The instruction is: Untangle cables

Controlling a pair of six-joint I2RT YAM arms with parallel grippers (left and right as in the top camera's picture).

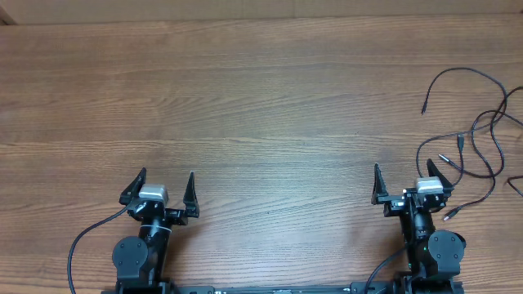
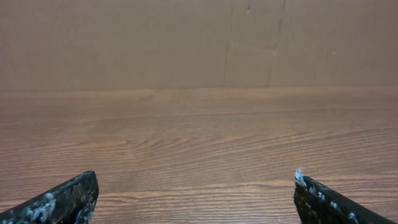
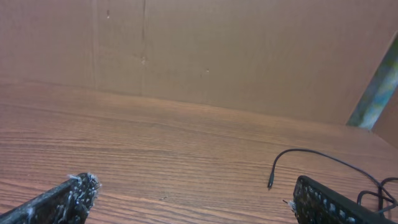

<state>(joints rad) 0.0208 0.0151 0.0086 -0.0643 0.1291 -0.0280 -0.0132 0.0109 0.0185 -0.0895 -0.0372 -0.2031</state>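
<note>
Left gripper [image 1: 167,175] sits near-left over the wooden table [image 1: 245,98], jaws wide, holding nothing. Right gripper [image 1: 404,167] near-right, jaws wide too, empty. Cables [image 1: 478,135] lie in loose overlapping strands by the right edge, just beside and beyond the right gripper

I can't read any words, numbers or signs here. Nothing is written on the cables [image 1: 476,124], on the wooden surface [image 1: 245,98], or on the brown wall [image 2: 124,43] behind it.
</note>
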